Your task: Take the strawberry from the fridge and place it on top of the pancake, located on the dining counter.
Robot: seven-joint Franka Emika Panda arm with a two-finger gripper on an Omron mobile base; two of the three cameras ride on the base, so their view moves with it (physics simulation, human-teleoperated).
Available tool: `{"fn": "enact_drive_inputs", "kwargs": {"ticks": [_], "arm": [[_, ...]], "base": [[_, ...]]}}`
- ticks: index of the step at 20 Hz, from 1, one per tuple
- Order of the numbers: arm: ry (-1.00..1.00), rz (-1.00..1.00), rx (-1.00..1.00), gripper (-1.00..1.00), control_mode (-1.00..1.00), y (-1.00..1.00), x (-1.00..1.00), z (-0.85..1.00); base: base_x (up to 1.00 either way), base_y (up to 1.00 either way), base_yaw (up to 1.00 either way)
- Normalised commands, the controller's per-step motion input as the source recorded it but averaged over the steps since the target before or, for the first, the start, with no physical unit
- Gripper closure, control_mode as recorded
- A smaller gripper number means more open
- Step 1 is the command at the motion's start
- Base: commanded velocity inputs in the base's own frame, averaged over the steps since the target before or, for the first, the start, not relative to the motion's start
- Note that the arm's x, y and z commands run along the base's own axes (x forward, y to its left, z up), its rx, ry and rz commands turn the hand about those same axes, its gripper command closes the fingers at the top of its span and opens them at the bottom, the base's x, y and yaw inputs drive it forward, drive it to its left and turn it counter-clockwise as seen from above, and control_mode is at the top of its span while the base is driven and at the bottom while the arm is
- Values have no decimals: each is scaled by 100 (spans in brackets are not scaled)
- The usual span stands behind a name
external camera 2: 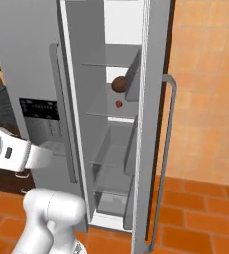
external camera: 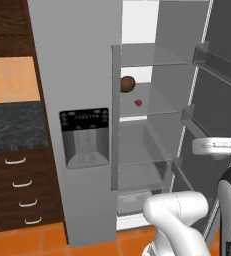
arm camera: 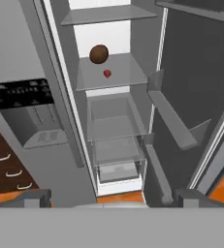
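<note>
Two finger tips: the claw (arm camera: pixel 108 198) stands spread wide and released, grasping nothing, well short of the fridge interior.
Fridge (external camera: pixel 82 75): light-grey, right door swung open; black dispenser panel (external camera: pixel 84 120) on the closed left door.
Strawberry (arm camera: pixel 107 73): tiny red berry resting on a glass shelf (arm camera: pixel 128 72) in the upper part of the open compartment, near the front edge.
Brown round object (arm camera: pixel 99 54): on the same shelf, just behind and slightly left of the strawberry, apart from it.
Open door (arm camera: pixel 191 87): carries grey door bins (arm camera: pixel 174 118).
Surroundings: dark wooden drawers (external camera: pixel 17 185) left of the fridge, orange tiled floor (external camera 2: pixel 195 208) below.
</note>
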Motion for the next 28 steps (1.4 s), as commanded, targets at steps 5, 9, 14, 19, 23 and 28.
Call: {"fn": "enact_drive_inputs", "kwargs": {"ticks": [5, 9, 14, 19, 23, 28], "arm": [[0, 0, 0, -100, 100, 0, 0, 0], [0, 0, 0, -100, 100, 0, 0, 0], [0, 0, 0, -100, 100, 0, 0, 0], [0, 0, 0, -100, 100, 0, 0, 0], [15, 0, 0, -100, -100, -2, 75, 0], [17, 0, 0, -100, -100, -15, 80, -5]], "base": [[76, 10, -3], [90, -2, 0], [96, -6, 0], [98, -12, 0], [25, 0, 0], [0, 0, 0]]}}
